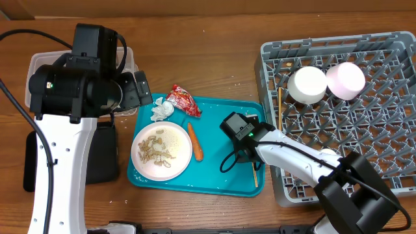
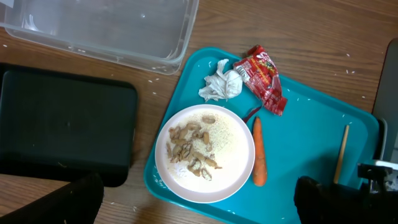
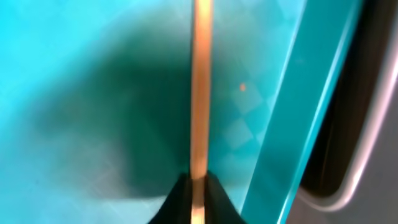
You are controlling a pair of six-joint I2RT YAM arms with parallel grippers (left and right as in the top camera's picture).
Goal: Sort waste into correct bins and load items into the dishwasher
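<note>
At the right edge of the teal tray [image 1: 214, 140], the right gripper [image 3: 198, 186] pinches a chopstick [image 3: 200, 93]; the left gripper [image 2: 202, 202] gapes empty; lettering on the wrapper [image 2: 262, 78] looks unreadable.

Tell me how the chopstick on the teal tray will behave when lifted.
The chopstick looks thin, straight and wooden, so probably stiff and very light. The right gripper pinches it at one narrow spot, so it may pivot. On the glossy teal tray it could slide if nudged.

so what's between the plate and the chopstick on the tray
The carrot, by the plate; then bare tray to the chopstick, clearest in the left wrist view.
</note>
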